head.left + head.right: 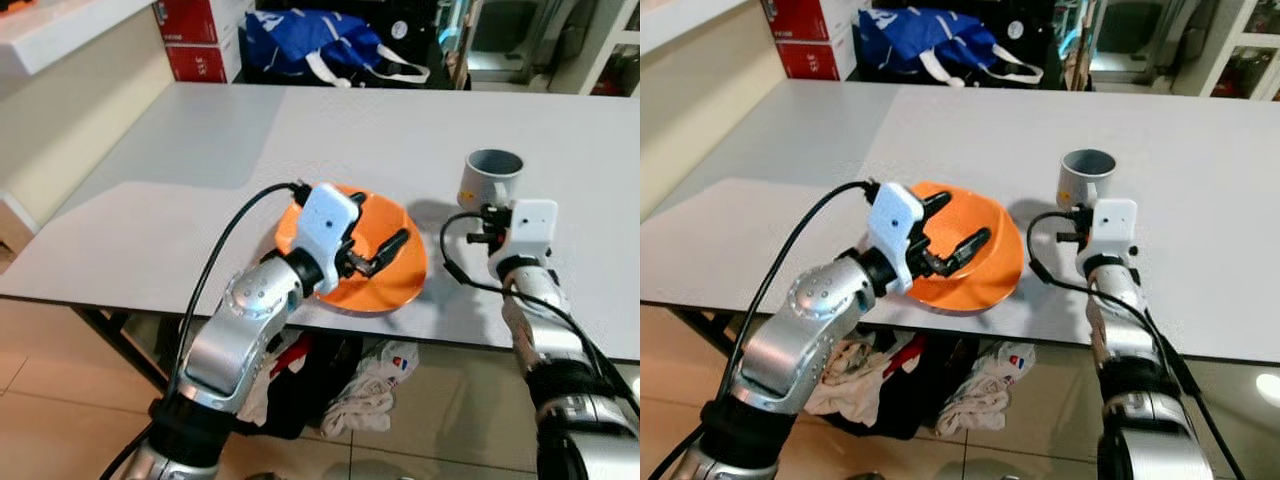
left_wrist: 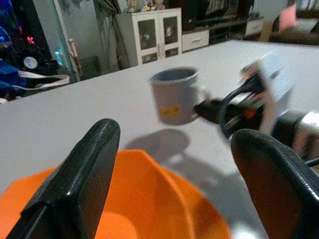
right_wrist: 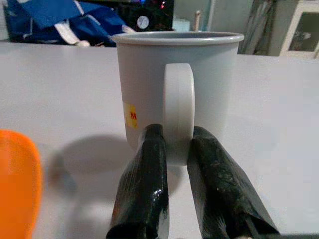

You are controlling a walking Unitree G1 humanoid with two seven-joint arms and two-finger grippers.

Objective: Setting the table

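R gripper (image 3: 172,149) pinched on handle of grey mug (image 1: 492,178), mug held upright just above white desk (image 1: 200,170). L gripper (image 1: 378,240) spread wide over orange bowl (image 1: 390,280) at desk front edge, left of mug.

on the surface (image 1: 180,190), near its front edge: bowl (image 1: 395,275), just inside that edge. right of the bowl and a little further back, well inside the edge: mug (image 1: 492,178). beyond the far edge: bag (image 1: 310,45), with boxes (image 1: 195,40) to its left. under the front edge, on the floor: heap of cloths (image 1: 360,390).
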